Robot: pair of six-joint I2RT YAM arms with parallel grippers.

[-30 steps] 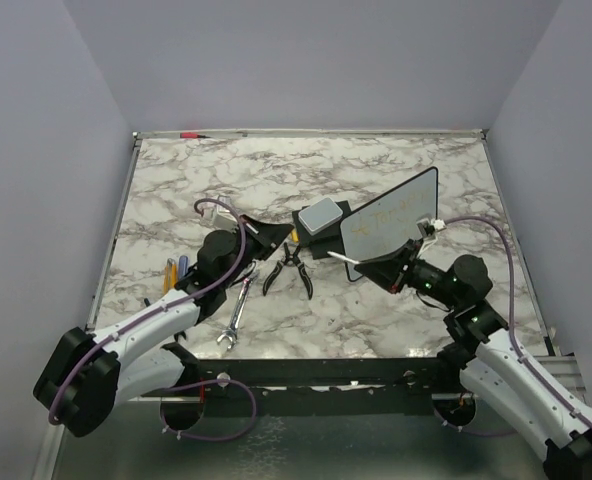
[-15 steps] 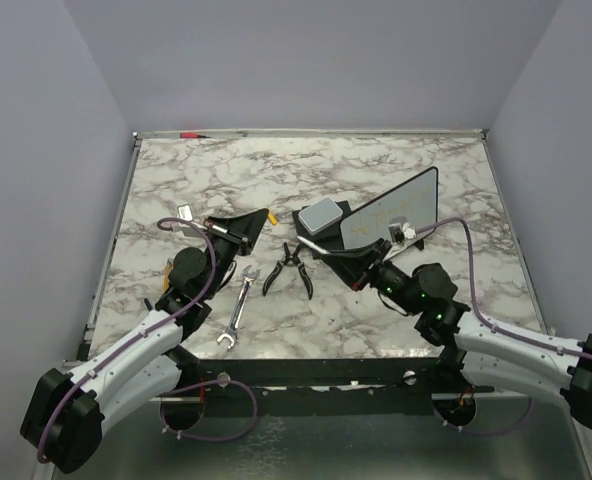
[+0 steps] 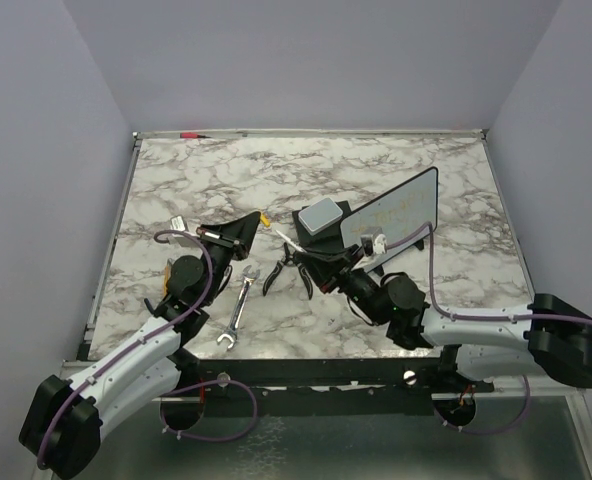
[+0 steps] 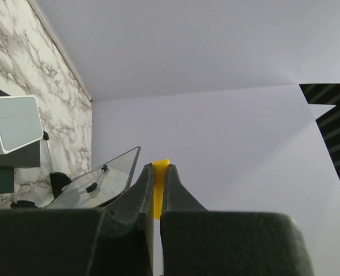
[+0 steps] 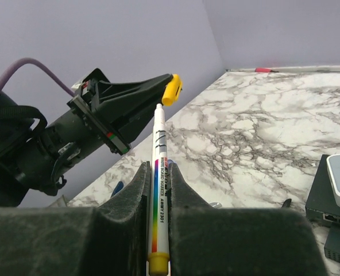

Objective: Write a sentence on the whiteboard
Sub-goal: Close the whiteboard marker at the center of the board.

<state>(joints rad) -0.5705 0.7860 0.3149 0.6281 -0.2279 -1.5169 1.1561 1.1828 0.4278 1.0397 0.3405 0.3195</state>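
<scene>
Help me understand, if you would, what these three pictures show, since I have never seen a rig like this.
These are two robot arms bolted at the near edge of a marble table. The overhead picture comes from a fixed camera above and behind them. The other two come from a camera on each wrist, looking along that arm's own fingers.

On the table a whiteboard stands tilted, with faint writing on it. Beside it is a black block topped with a grey pad. Pliers and a wrench lie nearer the arms.

The right tool is shut on a marker, and the left tool is shut on a yellow cap. The arms hold these close together, with the cap just beyond the marker's tip.
</scene>
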